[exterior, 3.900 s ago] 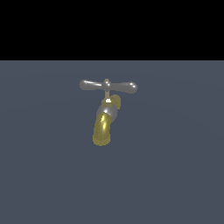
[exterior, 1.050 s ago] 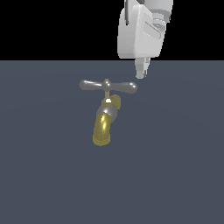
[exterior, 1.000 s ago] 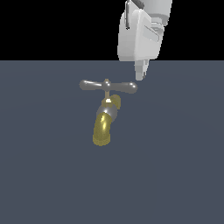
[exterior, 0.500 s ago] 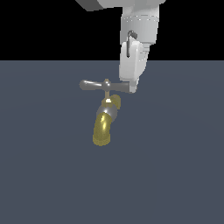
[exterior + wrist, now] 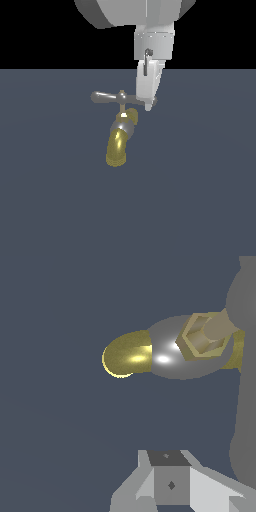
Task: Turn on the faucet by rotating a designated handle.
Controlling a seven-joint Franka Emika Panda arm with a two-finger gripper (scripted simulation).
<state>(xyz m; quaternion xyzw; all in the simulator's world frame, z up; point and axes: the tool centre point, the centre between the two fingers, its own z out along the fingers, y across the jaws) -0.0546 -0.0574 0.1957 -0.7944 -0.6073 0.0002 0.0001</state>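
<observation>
The faucet (image 5: 118, 146) has a curved yellow-gold spout, a silver collar and a thin stem. Its handle (image 5: 107, 96) is a silver-grey crossbar lying level on top of the stem. My white gripper (image 5: 148, 105) comes down from above with its tip at the handle's end on the exterior view's right, covering that end. Its fingers look shut, with nothing held between them. In the wrist view the spout (image 5: 125, 356), the collar and a brass hex nut (image 5: 200, 337) show, the handle (image 5: 245, 391) runs along the edge, and my gripper (image 5: 170, 476) is close beside it.
A flat dark grey-blue surface (image 5: 200, 190) lies under and around the faucet. Behind it the background is black. The bulk of my arm (image 5: 130, 12) hangs above the faucet.
My gripper has dropped and shifted toward the exterior view's left, from above the handle's right end down onto it. The handle has not visibly turned.
</observation>
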